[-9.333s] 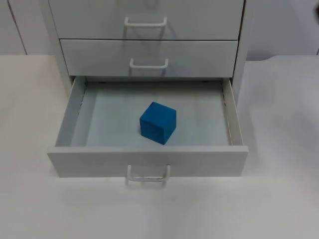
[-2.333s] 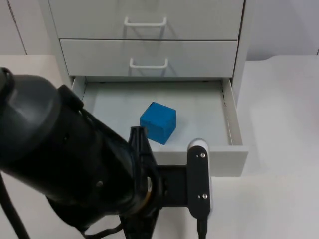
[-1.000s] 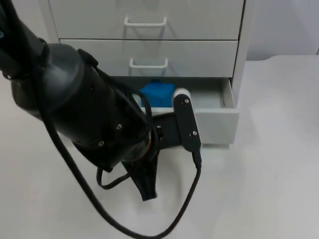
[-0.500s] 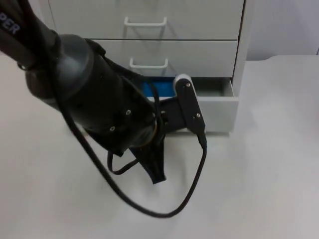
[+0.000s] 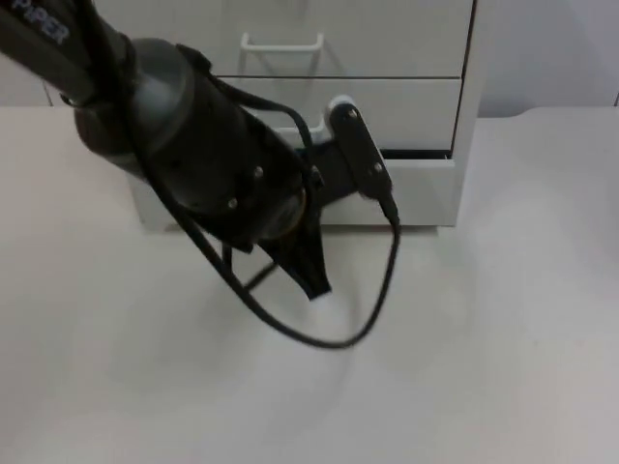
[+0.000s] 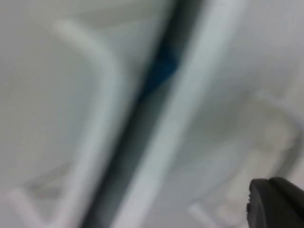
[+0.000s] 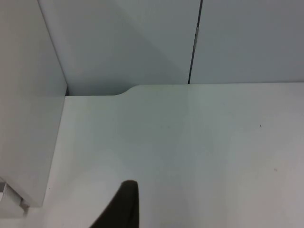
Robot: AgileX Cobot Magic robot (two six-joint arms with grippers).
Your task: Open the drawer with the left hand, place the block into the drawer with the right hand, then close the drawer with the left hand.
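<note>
Drawer (image 5: pixel 416 188): we see a narrow gap left | block (image 6: pixel 159 71): inside gap | left gripper (image 5: pixel 311 275): at drawer front, jaws shut | right gripper (image 7: pixel 124 209): waits over table (image 7: pixel 213 152)

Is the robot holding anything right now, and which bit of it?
Cannot be told. The left gripper is at the bottom drawer's front, its arm hiding the handle. The right gripper holds nothing.

We saw a smooth, matt white bench (image 5: pixel 503 367). The drawer (image 5: pixel 416 188) front looked like matt, pale grey painted board. The cabinet's handles (image 5: pixel 280 43) seemed glossy white plastic. The left arm (image 5: pixel 193 145) had a smooth, faintly shiny black casing.
</note>
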